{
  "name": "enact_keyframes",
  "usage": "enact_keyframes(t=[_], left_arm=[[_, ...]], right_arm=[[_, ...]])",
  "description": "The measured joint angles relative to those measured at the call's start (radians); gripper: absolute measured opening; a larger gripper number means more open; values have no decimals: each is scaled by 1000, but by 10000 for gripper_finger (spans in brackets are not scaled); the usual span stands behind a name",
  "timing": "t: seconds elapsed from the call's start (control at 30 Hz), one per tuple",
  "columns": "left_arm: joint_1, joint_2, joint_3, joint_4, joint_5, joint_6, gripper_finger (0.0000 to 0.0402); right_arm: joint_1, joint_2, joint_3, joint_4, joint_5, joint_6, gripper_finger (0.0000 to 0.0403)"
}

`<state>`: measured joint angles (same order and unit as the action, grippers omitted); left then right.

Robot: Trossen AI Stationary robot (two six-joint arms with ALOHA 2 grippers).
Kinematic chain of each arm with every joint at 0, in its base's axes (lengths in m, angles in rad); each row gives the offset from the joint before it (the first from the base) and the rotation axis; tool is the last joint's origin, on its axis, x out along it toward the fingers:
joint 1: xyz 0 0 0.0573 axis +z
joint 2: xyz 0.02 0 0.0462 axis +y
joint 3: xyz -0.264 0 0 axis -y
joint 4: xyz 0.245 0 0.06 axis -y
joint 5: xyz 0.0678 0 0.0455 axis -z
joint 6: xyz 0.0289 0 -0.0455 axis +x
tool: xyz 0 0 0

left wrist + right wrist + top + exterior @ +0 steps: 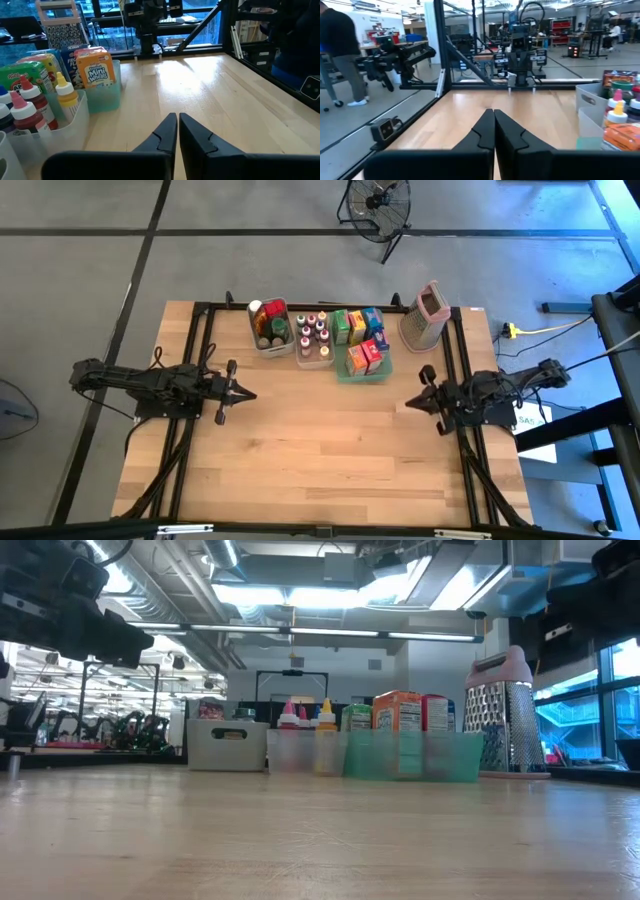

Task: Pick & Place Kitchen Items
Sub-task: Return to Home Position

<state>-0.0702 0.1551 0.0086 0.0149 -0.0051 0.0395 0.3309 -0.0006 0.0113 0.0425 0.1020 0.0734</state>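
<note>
The kitchen items sit at the table's far edge: jars with coloured caps in a light-grey bin, small bottles in a clear bin, and coloured boxes in a green tray. In the left wrist view I see the little bottles and an orange cereal box. My left gripper hovers at the table's left side, shut and empty; its fingers meet. My right gripper hovers at the right side, shut and empty.
A tall metal box grater with a pink top stands right of the green tray. Bare wooden table spreads between both grippers and toward the near edge. A black frame runs along the table's sides. A person stands beyond the table.
</note>
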Motion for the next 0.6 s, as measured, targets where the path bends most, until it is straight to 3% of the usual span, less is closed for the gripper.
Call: enact_keyframes(t=[0.6], left_arm=[[0,0,0,2,0,0,11]], right_arm=[[-168,0,0,-1,1,0,1]])
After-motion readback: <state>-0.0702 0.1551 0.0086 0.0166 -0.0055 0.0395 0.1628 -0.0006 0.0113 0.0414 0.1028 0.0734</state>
